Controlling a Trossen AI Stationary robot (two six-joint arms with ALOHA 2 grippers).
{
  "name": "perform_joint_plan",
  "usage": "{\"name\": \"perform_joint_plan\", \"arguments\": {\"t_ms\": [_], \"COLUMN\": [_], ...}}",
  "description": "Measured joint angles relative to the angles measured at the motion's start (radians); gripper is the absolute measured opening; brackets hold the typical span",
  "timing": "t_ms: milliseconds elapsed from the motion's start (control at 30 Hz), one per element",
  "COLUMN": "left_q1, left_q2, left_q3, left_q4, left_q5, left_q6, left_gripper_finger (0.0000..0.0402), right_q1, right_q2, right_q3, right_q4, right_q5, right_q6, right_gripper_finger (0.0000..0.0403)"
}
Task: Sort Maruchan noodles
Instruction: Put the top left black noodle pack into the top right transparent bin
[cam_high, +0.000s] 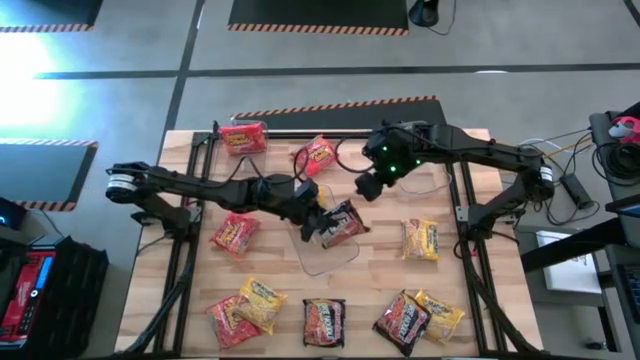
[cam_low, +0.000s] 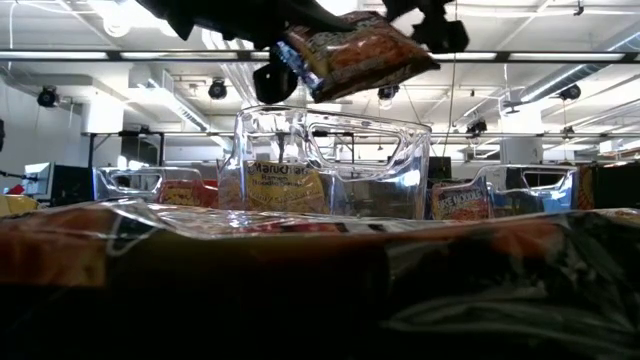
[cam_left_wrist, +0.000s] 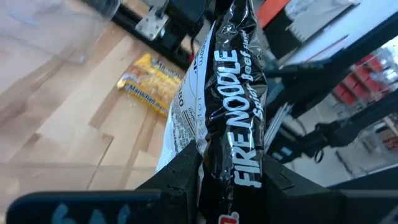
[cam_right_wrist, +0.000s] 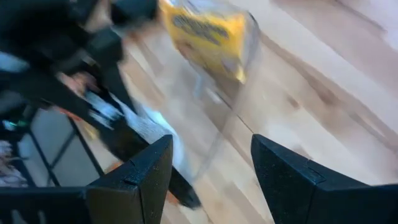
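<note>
A dark Fire Noodle packet (cam_high: 343, 224) is clamped in the left gripper (cam_high: 318, 222) above a clear plastic bin (cam_high: 328, 250) at desk (cam_high: 380, 280) centre. At its one o'clock, the right gripper (cam_high: 368, 186) is held open, empty.

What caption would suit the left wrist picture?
Left pincer shut on a black Fire Noodle packet, a yellow packet on the table beyond.

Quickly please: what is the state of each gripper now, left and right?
Left gripper: closed on a dark Fire Noodle packet, held above the clear bin.
Right gripper: open, holding nothing.
</note>
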Motion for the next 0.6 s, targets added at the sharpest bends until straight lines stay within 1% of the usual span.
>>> {"name": "perform_joint_plan", "arguments": {"t_ms": [133,267,467,600], "left_q1": [0.002,0.002,0.002,0.002], "left_q2": [0.0,-0.001,0.012,0.012], "left_q3": [0.0,0.0,0.0,0.0], "left_q4": [0.01,0.015,0.014,0.015], "left_q5": [-0.016,-0.019,-0.024,-0.024], "left_q6": [-0.004,-0.008,-0.021,-0.02], "left_gripper_finger": [0.0076,0.0076,0.0076,0.0076], "right_q1": [0.0,0.0,0.0,0.0], "right_q2": [0.002,0.003,0.003,0.003], "right_q3": [0.0,-0.009,-0.01,-0.01], "right_q4": [-0.073,-0.076,-0.072,-0.002], "right_q5": [0.0,0.003,0.053,0.053], "right_q6": [-0.009,-0.021,-0.209,-0.337], "right_gripper_finger": [0.0206,0.0206,0.0206,0.0206]}}
